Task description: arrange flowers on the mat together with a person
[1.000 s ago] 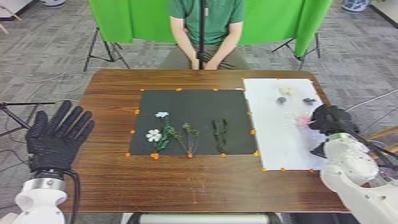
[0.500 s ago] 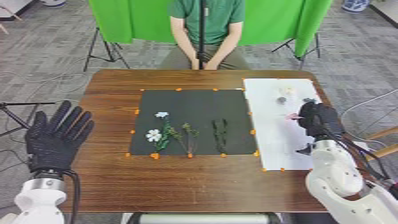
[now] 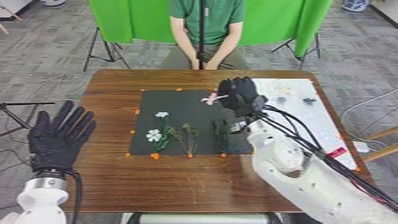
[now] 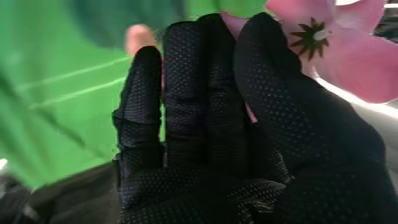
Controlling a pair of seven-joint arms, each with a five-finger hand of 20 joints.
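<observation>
Flat dark mat [image 3: 182, 102]: two white flowers [image 3: 154, 135] on green stems at left, thin sprigs [image 3: 190, 134] beside them, dark greenery [image 3: 219, 131] farther right; pink flower [image 3: 213, 98], petals spread, raised over its far part; small blooms [image 3: 309, 101] off its right edge

A brown wooden table [image 3: 191, 192] stands on a grey carpeted floor [image 3: 58, 65], with a soft sheen of light on its near part. Beyond it hangs a bright green cloth [image 3: 133, 25], creased in the right wrist view, with thin black stand legs [image 3: 91, 50] below its left side and more below its right. A blue-and-white vase [image 3: 355, 5] sits at the far right; pale wooden furniture [image 3: 382, 134] shows at the right edge.
</observation>
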